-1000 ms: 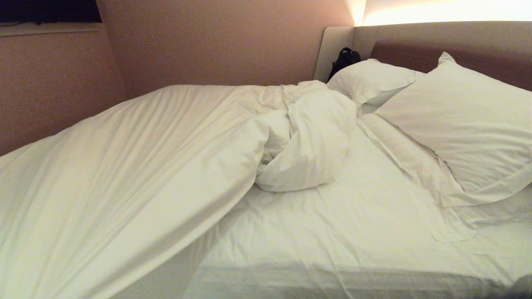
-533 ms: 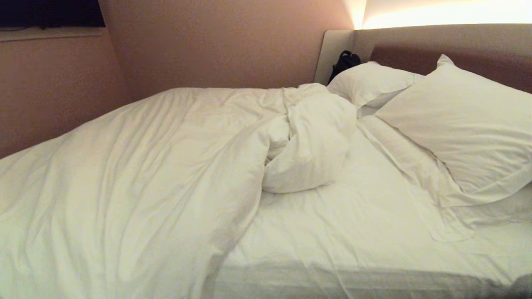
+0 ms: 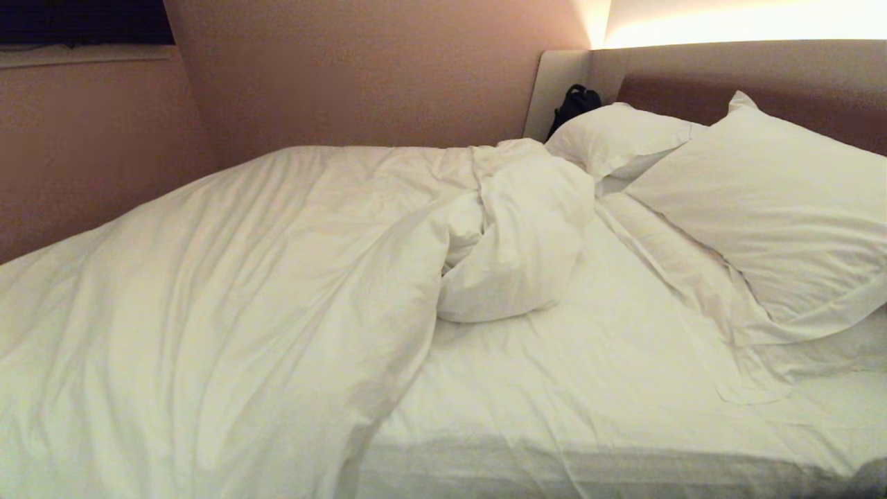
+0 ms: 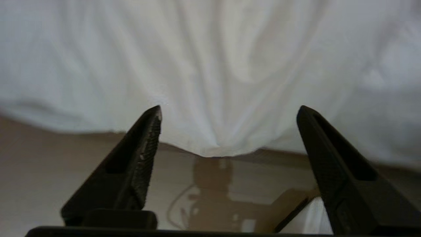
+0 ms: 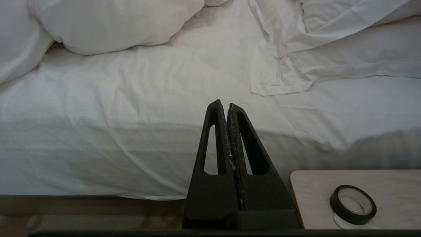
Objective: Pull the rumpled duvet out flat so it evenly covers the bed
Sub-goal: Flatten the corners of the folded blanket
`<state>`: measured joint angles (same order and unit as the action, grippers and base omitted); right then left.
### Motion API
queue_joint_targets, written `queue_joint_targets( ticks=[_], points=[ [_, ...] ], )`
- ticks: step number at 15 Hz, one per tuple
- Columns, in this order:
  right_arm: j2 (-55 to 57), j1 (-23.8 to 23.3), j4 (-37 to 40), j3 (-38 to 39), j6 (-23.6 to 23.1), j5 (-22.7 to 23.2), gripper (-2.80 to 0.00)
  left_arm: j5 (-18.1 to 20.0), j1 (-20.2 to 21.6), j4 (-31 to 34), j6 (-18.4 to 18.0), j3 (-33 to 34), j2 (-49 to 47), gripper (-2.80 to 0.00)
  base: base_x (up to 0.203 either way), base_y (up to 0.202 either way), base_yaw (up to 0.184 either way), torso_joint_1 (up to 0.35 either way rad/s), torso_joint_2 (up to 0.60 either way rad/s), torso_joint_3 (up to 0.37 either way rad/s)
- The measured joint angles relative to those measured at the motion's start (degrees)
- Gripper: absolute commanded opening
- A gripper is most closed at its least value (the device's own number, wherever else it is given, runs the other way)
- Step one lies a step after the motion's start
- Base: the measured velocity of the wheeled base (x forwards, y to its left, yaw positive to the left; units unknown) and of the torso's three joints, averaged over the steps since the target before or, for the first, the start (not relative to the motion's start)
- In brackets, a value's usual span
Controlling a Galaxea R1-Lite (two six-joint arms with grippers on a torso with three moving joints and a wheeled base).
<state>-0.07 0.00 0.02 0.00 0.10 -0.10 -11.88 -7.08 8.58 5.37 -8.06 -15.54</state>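
Spreading the duvet: left side covered, right side bare

The duvet (image 3: 229, 291) lies over the bed's (image 3: 596, 388) left half, bunched mid-bed. The left claw (image 4: 227, 112) gapes wide, empty, at the duvet's hanging edge. The right claw (image 5: 227, 105) is pressed closed, empty, near the table (image 5: 322, 191).

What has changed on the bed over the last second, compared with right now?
The duvet was drawn taut, its near edge lifted clear of the sheet; it has now dropped and slackened, draping over the bed's near side. The left gripper stands open, with the duvet's hem hanging free between its fingers. The bunched fold in the middle, the pillows and the shut right gripper are unchanged.
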Motion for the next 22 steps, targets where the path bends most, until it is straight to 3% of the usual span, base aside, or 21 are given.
queue_joint_targets(
  ticks=[4, 6, 11, 14, 15, 17, 19, 22],
  points=[
    [0.00, 0.00, -0.02, 0.00, -0.02, 0.00, -2.80, -1.51, -0.03, -0.04, 0.94, -1.66, 0.02, 0.00, 0.000, 0.000, 0.000, 0.000, 0.00, 0.000],
    [0.00, -0.02, -0.02, 0.00, -0.01, 0.00, -2.80, -4.75, 0.46, 0.29, 0.68, -3.80, 0.00, 0.00, 0.000, 0.000, 0.000, 0.000, 0.00, 0.000],
    [0.00, -0.02, -0.02, 0.00, 0.00, 0.02, -2.80, -17.40, 3.28, -0.10, 0.20, -4.42, 0.14, 0.00, 0.000, 0.000, 0.000, 0.000, 0.00, 0.000],
    [0.00, -0.02, -0.02, 0.00, -0.01, 0.00, -2.80, -17.89, 7.37, -0.35, -2.94, -5.06, 2.07, 0.00, 0.000, 0.000, 0.000, 0.000, 0.00, 0.000],
    [0.00, -0.02, -0.02, 0.00, 0.00, 0.00, -2.80, -17.83, 7.80, -0.44, -3.56, -4.25, 3.05, -2.80, 0.000, 0.000, 0.000, 0.000, 0.00, 0.000],
    [0.00, -0.02, -0.02, 0.00, 0.00, 0.00, -2.80, -16.68, 8.15, -0.45, -4.46, -2.42, 4.93, -2.80, 0.000, 0.000, 0.000, 0.000, 0.00, 0.000],
    [0.00, 0.00, -0.02, 0.00, 0.00, 0.00, -2.80, -12.85, 8.14, -0.46, -6.28, -1.55, 8.49, -2.80, 0.000, 0.000, 0.000, 0.000, 0.00, 0.000],
    [0.00, -0.02, -0.05, 0.00, -0.02, -0.01, -2.80, -2.51, 8.05, -3.01, -8.90, 1.01, 13.41, -2.80, 0.000, 0.000, 0.000, 0.000, 0.00, 0.000]
  ],
)
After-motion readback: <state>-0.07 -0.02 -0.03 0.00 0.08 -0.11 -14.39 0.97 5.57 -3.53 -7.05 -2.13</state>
